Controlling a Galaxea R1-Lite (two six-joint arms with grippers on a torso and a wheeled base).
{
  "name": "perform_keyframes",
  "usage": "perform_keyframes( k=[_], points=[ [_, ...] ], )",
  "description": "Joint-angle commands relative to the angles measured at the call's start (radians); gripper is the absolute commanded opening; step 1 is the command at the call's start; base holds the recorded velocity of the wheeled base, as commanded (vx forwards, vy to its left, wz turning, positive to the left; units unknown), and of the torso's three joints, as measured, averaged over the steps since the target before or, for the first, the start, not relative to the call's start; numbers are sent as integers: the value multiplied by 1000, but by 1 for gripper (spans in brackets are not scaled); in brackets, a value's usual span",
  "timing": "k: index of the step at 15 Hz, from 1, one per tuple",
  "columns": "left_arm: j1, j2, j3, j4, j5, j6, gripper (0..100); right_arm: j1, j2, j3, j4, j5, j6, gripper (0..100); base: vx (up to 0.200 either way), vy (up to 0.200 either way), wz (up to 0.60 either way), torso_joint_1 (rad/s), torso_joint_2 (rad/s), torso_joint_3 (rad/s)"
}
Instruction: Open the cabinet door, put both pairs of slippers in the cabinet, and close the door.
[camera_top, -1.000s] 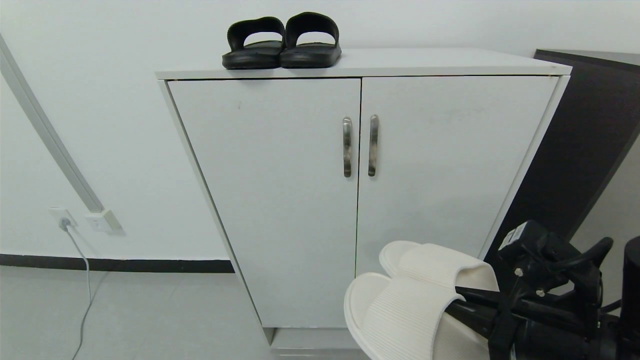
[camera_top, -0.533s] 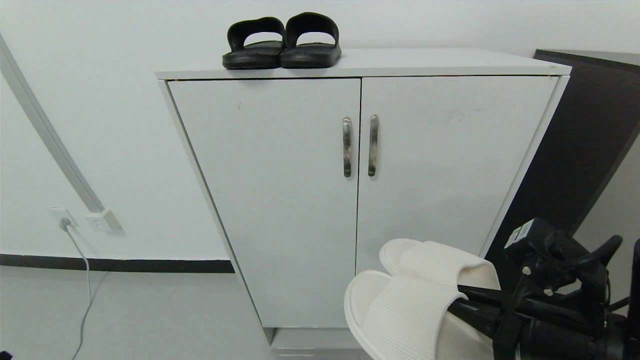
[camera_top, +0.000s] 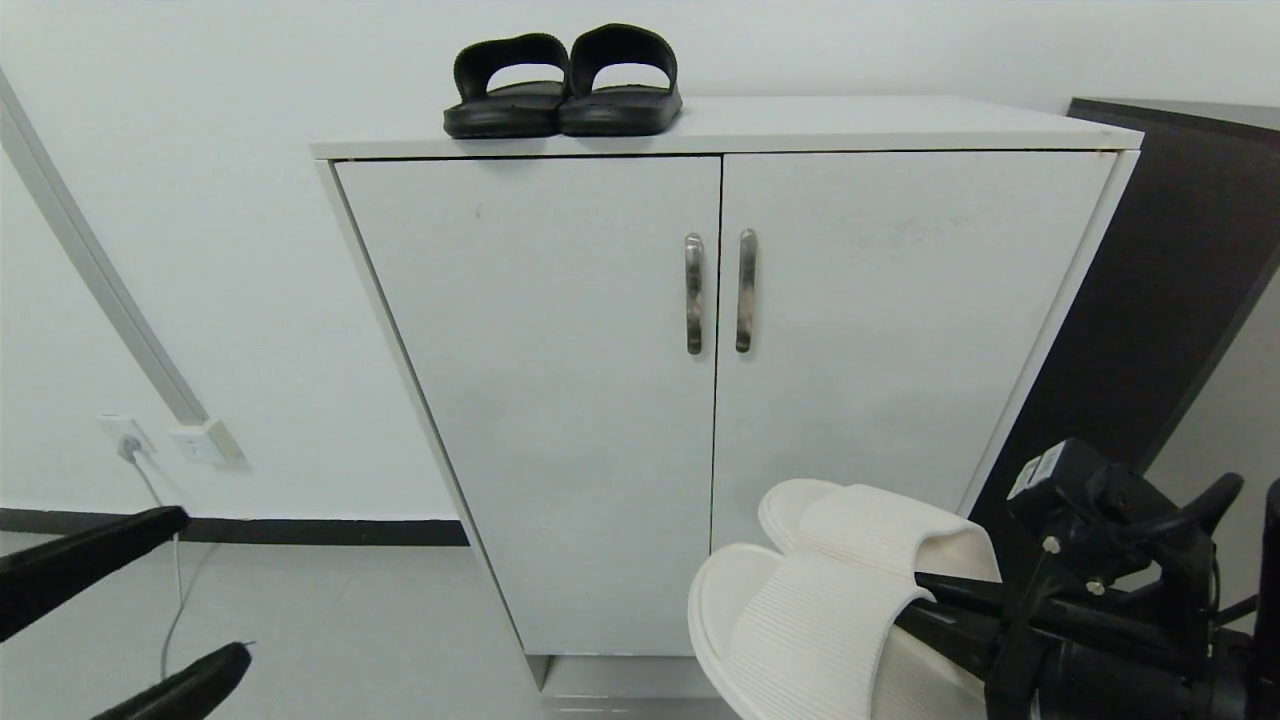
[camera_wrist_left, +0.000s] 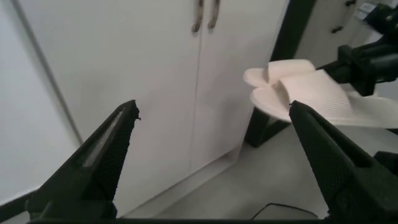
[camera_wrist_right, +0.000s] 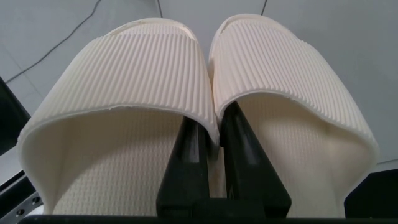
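2 doors (camera_top: 560, 400) shut. Your right gripper (camera_wrist_right: 214, 134) clamps white slippers (camera_top: 810, 600) close before right door (camera_top: 880, 330): opening it could knock pair loose. Your left gripper (camera_wrist_left: 212, 111) spread, empty; handles (camera_top: 692, 293) high ahead, easily missed. Far above both, black slippers (camera_top: 565, 85) atop cabinet (camera_top: 850, 125).

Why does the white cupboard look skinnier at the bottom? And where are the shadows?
Head view: the lens looking down makes the tall white two-door cabinet seem to taper toward its bottom; the light is soft, with a thin shadow under its top. Right wrist view: the ribbed cream slippers are bright on top and shaded under their straps.
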Motion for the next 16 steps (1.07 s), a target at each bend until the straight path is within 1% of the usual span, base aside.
perform_keyframes(
  k=[1,2,4,5,6,7,9,10,11,12,14,15,16],
  points=[
    [-100,198,-76,-66,1,-2,100,2,2,0,0,0,0,0,0,0,0,0,0,0],
    [-141,270,-136,-86,1,-2,100,0,2,0,-2,0,0,0,0,0,0,0,0,0],
    [-197,364,-225,-98,5,-10,100,0,2,0,-2,-1,0,0,0,0,0,0,0,0],
    [-233,402,-274,-98,13,-21,100,0,2,0,-2,0,0,0,0,0,0,0,0,0],
    [-267,438,-323,-98,14,-44,100,2,2,0,-2,0,2,0,0,0,0,0,0,0],
    [-303,470,-366,-98,13,-53,100,0,5,0,-2,2,2,0,0,0,0,0,0,0],
    [-395,545,-444,-98,14,-56,100,0,5,0,-2,2,3,0,0,0,0,0,0,0],
    [-430,586,-481,-98,14,-57,100,0,5,2,-2,2,3,0,0,0,0,0,0,0],
    [-451,628,-520,-98,14,-59,100,0,5,2,-2,2,3,0,0,0,0,0,0,0],
    [-482,688,-579,-98,13,-76,100,0,6,3,-2,2,5,0,0,0,0,0,0,0],
    [-513,775,-673,-98,4,-139,100,0,3,16,-2,2,9,0,0,0,0,0,0,0],
    [-514,813,-721,-98,-1,-159,100,-1,6,17,-2,2,9,0,0,0,0,0,0,0],
    [-513,852,-763,-98,-22,-166,100,-1,11,16,-2,3,11,0,0,0,0,0,0,0]
  ],
)
